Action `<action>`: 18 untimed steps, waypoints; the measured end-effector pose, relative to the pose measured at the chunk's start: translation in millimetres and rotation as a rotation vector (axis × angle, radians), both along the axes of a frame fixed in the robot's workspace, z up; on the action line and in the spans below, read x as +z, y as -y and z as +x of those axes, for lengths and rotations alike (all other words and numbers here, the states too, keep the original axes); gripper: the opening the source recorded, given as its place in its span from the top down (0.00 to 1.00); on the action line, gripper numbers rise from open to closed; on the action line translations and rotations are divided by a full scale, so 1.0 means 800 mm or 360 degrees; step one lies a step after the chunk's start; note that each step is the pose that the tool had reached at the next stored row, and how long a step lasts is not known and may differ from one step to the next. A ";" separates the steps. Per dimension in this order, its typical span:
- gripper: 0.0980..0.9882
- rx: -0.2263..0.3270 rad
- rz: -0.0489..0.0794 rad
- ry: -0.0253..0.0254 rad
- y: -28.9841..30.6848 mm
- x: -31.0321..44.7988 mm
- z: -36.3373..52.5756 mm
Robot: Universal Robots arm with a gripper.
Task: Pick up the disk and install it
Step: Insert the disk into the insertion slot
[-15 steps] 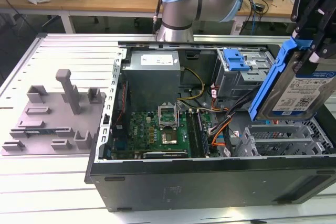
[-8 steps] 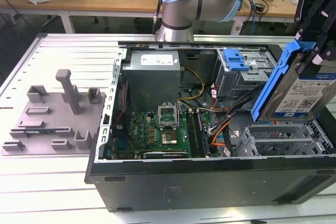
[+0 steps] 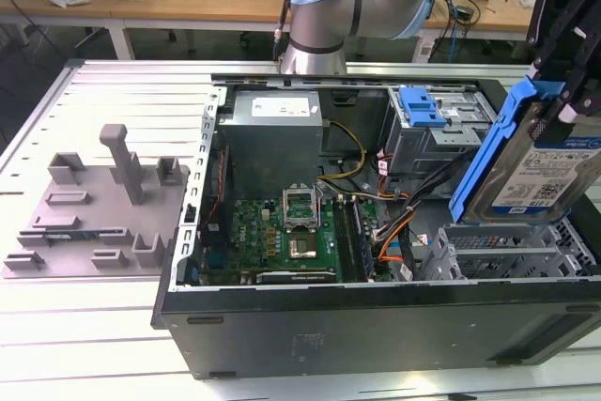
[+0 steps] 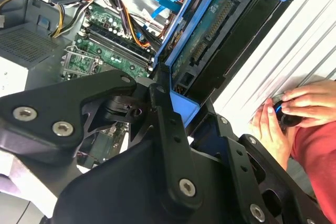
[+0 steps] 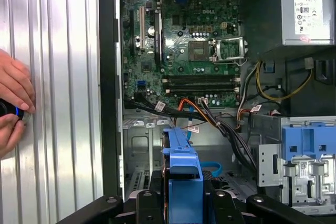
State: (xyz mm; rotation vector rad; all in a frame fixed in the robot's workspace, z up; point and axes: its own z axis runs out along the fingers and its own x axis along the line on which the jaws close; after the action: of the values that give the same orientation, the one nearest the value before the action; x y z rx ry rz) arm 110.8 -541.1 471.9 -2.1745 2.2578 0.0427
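Black linked bars of the hand (image 4: 181,106) crowd the second wrist view, bolted at their joints. Its two fingers are closed on the disk (image 4: 220,30), pinching the bright blue plastic frame from both sides. That view shows the disk's dark underside and a row of connector pins.

In the exterior view the disk (image 3: 533,171) hangs tilted on edge at that view's right, above the end of the open case (image 3: 376,326) and clear of the perforated metal bay below. Its silver-grey face carries a white-and-blue label. Its far edge is cut off by the picture's border, as is much of the hand (image 3: 562,91). In the first wrist view the disk (image 5: 184,166) appears end-on as a narrow blue frame, with its metal body hidden.

Inside the case lie a green board (image 5: 194,40), orange and blue cables (image 5: 194,108), and a blue latch (image 5: 307,140) on a grey cage.

The case sits on a ribbed metal bench (image 3: 94,345). A grey moulded tray (image 3: 94,213) with upright posts lies well apart, at the exterior view's left.

A person's hands (image 4: 283,119) rest on the bench beside the case, around a small dark object with a blue glow; what it is cannot be made out.
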 end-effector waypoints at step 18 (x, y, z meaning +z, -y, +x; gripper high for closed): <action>0.70 0.0025 -0.0001 -0.00001 0.0016 -0.0005 0.000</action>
State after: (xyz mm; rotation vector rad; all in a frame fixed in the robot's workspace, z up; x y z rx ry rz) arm 111.0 -542.4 471.5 -2.1927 2.2408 0.0425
